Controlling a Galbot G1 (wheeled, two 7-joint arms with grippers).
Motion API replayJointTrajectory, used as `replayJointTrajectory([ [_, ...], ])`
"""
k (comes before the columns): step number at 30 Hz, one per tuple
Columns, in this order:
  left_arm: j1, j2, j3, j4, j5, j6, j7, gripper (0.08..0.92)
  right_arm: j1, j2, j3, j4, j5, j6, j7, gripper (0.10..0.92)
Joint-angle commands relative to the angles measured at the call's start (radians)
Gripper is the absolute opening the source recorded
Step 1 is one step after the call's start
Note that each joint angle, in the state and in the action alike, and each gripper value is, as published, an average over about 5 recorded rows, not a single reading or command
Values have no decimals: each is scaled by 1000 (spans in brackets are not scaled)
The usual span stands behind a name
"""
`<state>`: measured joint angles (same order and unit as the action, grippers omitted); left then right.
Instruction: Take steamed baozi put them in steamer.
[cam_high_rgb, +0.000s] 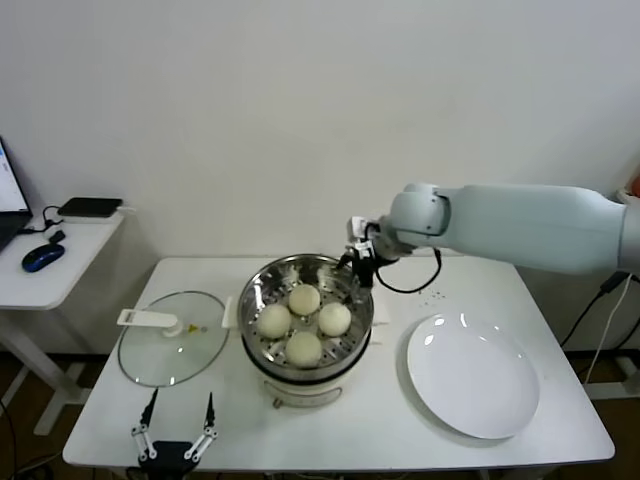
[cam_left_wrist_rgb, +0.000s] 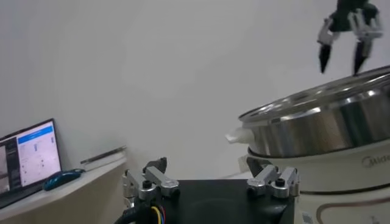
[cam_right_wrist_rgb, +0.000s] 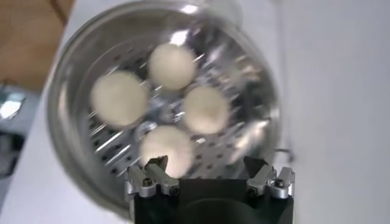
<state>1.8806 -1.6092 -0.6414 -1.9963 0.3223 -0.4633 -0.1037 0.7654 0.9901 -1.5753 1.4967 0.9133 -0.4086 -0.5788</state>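
Several cream-white baozi lie in the shiny steamer (cam_high_rgb: 250, 303) at the table's middle: one at the back (cam_high_rgb: 304, 299), one left (cam_high_rgb: 273, 320), one right (cam_high_rgb: 334, 319), one in front (cam_high_rgb: 304, 348). My right gripper (cam_high_rgb: 360, 268) hangs open and empty just above the steamer's far right rim. In the right wrist view it (cam_right_wrist_rgb: 206, 165) looks down on the baozi (cam_right_wrist_rgb: 172, 66) inside the steamer (cam_right_wrist_rgb: 64, 115). My left gripper (cam_high_rgb: 178, 420) is open and empty, parked at the table's front left edge. In the left wrist view it (cam_left_wrist_rgb: 210, 171) faces the steamer's side (cam_left_wrist_rgb: 323, 128).
A glass lid with a white handle (cam_high_rgb: 172, 340) lies left of the steamer. A white plate (cam_high_rgb: 472, 375) lies to its right. A side table with a blue mouse (cam_high_rgb: 42, 257) stands at far left. A black cable hangs under my right wrist.
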Motion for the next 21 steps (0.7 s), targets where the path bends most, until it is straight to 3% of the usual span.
replayJointTrajectory([
  [1, -6, -15, 1, -1, 1, 7, 3, 823, -173, -256, 359, 94, 72, -6, 369, 823],
  [8, -9, -15, 3, -7, -1, 11, 4, 823, -495, -427, 664, 246, 67, 74, 575, 823],
  [14, -10, -12, 5, -2, 3, 10, 5, 823, -984, -527, 1127, 413, -2, 109, 660, 823],
  [21, -10, -8, 8, 3, 2, 7, 3, 823, -1745, -449, 1786, 518, -268, 266, 682, 823],
])
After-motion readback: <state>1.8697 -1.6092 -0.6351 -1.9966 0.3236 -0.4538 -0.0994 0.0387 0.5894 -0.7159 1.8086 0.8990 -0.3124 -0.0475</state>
